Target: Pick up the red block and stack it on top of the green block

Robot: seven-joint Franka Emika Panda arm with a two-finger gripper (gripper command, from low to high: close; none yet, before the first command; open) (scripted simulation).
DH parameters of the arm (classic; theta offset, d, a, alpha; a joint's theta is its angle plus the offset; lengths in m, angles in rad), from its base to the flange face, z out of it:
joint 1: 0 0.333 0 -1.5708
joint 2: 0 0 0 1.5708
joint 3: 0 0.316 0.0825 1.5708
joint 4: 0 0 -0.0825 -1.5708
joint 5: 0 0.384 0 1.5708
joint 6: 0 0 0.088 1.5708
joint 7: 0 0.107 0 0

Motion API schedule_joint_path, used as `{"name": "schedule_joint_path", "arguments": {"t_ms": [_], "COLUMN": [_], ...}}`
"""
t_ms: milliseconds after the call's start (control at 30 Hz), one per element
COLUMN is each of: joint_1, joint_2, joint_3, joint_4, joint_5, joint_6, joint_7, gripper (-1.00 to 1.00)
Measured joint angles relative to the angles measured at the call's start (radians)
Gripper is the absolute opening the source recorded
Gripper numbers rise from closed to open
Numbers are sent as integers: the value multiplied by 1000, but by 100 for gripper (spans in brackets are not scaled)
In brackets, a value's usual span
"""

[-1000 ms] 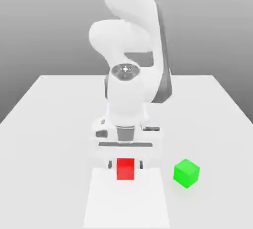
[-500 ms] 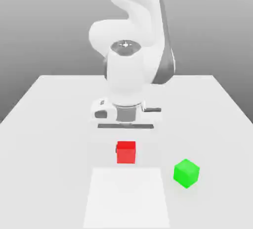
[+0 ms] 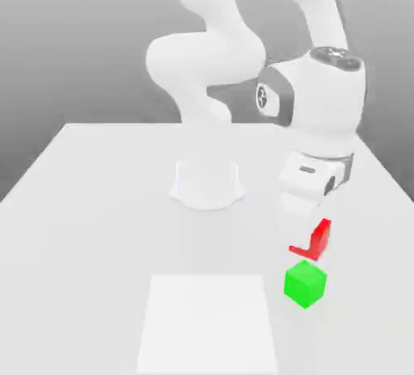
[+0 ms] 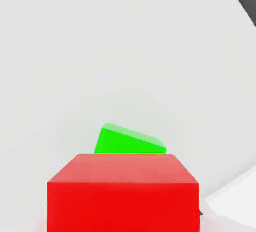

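close up in the hand view, see the red block as a broad, plain, bright-red front face with straight, crisp edges, topped by a paler, softer red face that narrows away from the camera. just past it, find the green block, partly hidden behind the red, with a vivid green side and a paler, washed-out green strip along one slanting edge. in the exterior view, start nearest with a flat white square, lying on the pale desk. to the exterior view's right of that and a little farther back, find the green block again, resting on the desk, turned corner-forward, with smooth matte faces in slightly different greens and nothing laid on top. above it in that view, separated by a narrow strip of pale background, see the red block held off the desk, looking tilted, partly covered by white parts of the hand, with one deeper red face and one brighter. just there, see the claw grasping the red block, clenched on it. farther back, follow the white arm to a rounded base on the desk, then on to a grey backdrop, darker low down and lighter higher up.
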Motion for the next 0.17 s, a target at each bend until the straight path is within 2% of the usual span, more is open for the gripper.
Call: {"name": "schedule_joint_path", "arguments": {"t_ms": [33, 67, 167], "joint_1": [5, 8, 8], "joint_2": [36, 67, 67], "joint_3": [-9, -17, -17], "joint_4": [2, 3, 3], "joint_5": [-19, -37, -37], "joint_6": [34, 63, 63], "joint_7": [12, 25, 25], "gripper": [-100, 100, 100]}}
